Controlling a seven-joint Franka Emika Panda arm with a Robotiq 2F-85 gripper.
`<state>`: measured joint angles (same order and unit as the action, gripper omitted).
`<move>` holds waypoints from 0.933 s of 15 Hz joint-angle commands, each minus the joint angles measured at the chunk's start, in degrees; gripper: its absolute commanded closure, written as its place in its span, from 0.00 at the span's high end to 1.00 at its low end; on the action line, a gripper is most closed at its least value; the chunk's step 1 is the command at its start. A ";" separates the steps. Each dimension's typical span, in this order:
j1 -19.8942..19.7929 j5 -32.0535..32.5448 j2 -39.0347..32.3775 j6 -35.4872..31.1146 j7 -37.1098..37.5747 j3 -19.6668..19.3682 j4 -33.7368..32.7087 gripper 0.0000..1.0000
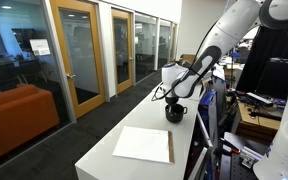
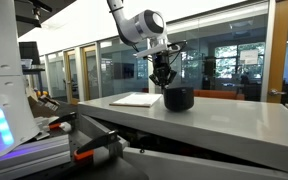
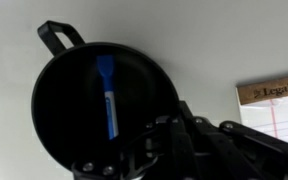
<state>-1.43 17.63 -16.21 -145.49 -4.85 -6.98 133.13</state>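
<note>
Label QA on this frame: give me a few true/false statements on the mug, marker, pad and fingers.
1. A blue marker pen lies inside the round black handled mug. True.
2. The mug stands on the lined paper legal pad. False: the pad lies beside it on the long white table.
3. The gripper has its fingers spread wide. False: they are shut.
4. The gripper is directly over the mug. True.

Even indoor light is spread over the white table (image 1: 144, 115), and only a weak shadow is cast around the black mug (image 2: 178, 99). In the wrist view the lower foreground is blurred.
</note>
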 commanded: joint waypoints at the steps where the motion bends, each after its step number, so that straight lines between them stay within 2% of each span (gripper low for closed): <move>1: -0.92 0.80 1.81 -2.07 -1.07 0.15 1.94 0.01; 5: -1.06 0.53 1.85 -1.98 -1.05 0.24 1.83 0.01; 9: 0.16 1.51 2.20 0.14 2.47 -0.22 -1.47 0.01; 14: 1.33 0.90 4.06 0.10 4.13 1.09 -5.60 0.01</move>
<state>-0.57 17.63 -13.09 -145.94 -2.38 -6.50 128.57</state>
